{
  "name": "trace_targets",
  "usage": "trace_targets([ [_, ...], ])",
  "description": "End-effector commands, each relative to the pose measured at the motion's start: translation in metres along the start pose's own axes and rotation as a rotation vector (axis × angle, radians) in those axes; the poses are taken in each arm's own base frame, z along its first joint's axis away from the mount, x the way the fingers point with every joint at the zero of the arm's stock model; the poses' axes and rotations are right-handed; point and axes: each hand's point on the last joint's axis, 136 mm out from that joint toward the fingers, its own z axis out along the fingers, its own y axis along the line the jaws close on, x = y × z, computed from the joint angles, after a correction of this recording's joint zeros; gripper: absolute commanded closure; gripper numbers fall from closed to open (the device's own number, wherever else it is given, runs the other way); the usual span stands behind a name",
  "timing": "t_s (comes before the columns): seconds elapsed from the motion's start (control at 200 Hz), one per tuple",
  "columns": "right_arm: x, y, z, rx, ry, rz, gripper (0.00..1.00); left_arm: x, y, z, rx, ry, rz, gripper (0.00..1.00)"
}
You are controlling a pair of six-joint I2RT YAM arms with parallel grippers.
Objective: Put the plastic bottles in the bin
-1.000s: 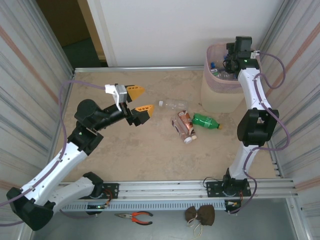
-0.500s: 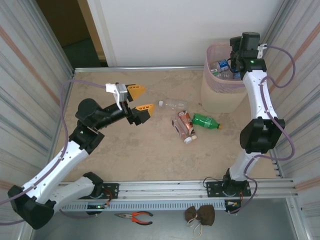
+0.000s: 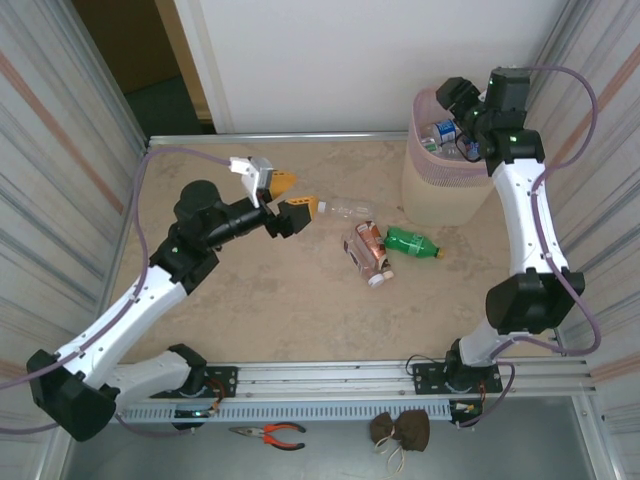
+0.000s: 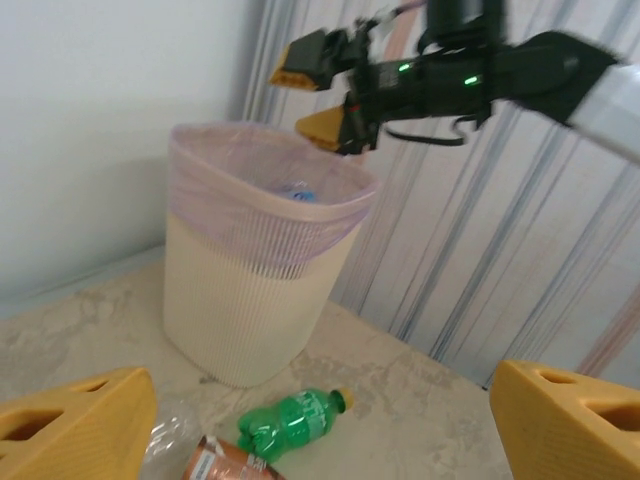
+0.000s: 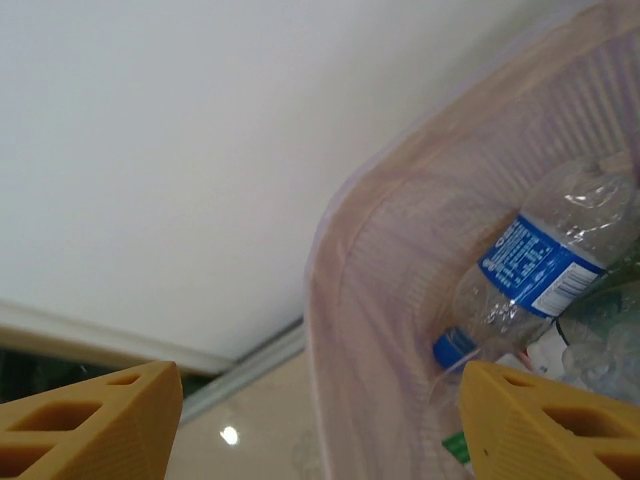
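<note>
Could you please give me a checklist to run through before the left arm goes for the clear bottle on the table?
1. Left claw open and empty: ok.
2. Right claw open, nothing between its fingers, above the bin: ok.
3. Clear bottle lying just ahead of the left claw, apart from it: ok.
4. Clear bottle free of the brownish bottles beside it: cannot tell, they lie very close.
5. Green bottle out of the left claw's line: ok, it lies further right.
6. Bin upright with its pink liner over the rim: ok.
</note>
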Motion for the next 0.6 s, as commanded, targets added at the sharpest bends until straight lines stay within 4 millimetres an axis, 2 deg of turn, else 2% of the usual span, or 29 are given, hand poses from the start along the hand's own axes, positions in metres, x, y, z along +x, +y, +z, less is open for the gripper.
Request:
trace_targets([
  [0.0, 0.021, 0.022, -0.028, -0.052, 0.055, -0.226, 0.28, 0.004, 0.016, 0.004, -0.072, 0.038, -0.062, 0.13],
  [0.11, 0.046, 0.028, -0.038, -0.033, 0.108, -0.351, 0.28, 0.015, 0.028, 0.008, -0.102, 0.075, -0.114, 0.14],
  [0.261, 0.09, 0.03, -0.045, 0.002, 0.208, -0.503, 0.29, 0.026, 0.045, 0.009, -0.14, 0.101, -0.189, 0.15],
  [0.596, 0.204, 0.02, -0.039, 0.03, 0.484, -0.766, 0.31, 0.042, 0.086, -0.01, -0.235, 0.1, -0.346, 0.17],
])
